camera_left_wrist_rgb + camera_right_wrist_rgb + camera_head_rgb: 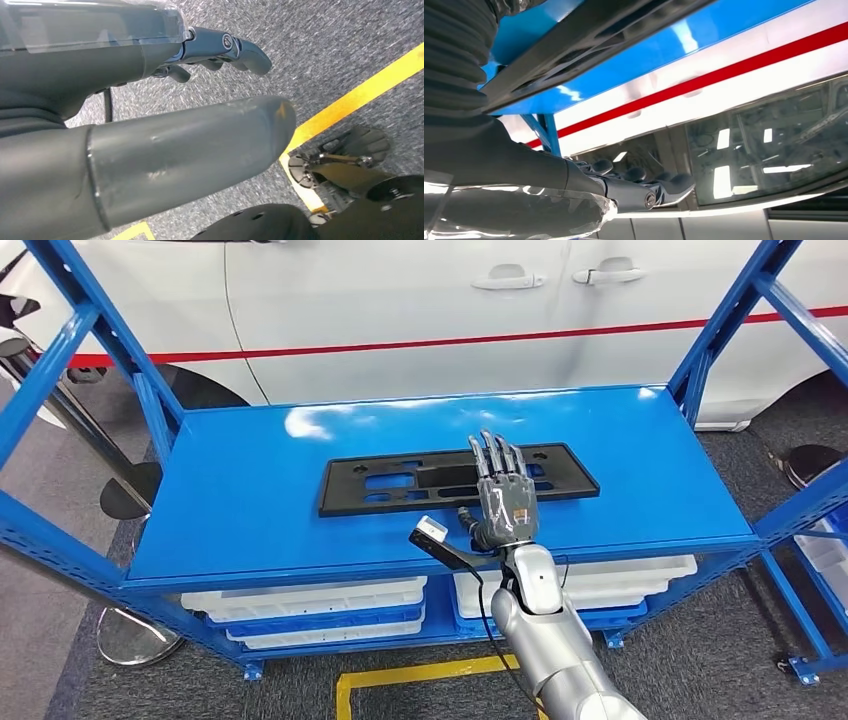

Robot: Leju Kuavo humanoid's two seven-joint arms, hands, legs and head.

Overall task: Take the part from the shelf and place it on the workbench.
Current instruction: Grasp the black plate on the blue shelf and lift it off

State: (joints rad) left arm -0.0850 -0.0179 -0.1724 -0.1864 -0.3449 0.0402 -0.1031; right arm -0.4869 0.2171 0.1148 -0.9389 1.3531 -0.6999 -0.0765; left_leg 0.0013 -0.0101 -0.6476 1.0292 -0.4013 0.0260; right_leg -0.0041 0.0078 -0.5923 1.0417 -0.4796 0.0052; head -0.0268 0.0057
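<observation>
The blue shelf [250, 500] is the landmark here: a steel rack with a glossy top deck, parked just in front of a white car [400, 310] with a red stripe. White trays [320, 605] sit on the tier beneath that deck.

The part [400, 483] lies flat near the middle of the deck, its long side running along the shelf. It is a long, thin, black rectangular plate, matte, pierced by several rectangular cut-outs and small round holes, probably a moulded plastic bracket. I judge it light and fairly stiff, though long enough to flex or tip if lifted from one end. Flat on slick paint, it offers little purchase from above; a hold on its near long edge, close to mid-length, or fingers hooked through a central cut-out, looks steadiest.

The right robot hand [503, 495] hovers over the part's right-of-centre section, fingers extended and spread, grasping nothing; whether the fingertips touch the plate I cannot tell.

The left robot hand [210, 50] hangs over grey carpet floor [325, 40] with yellow tape, away from the shelf, fingers loosely apart and holding nothing.
</observation>
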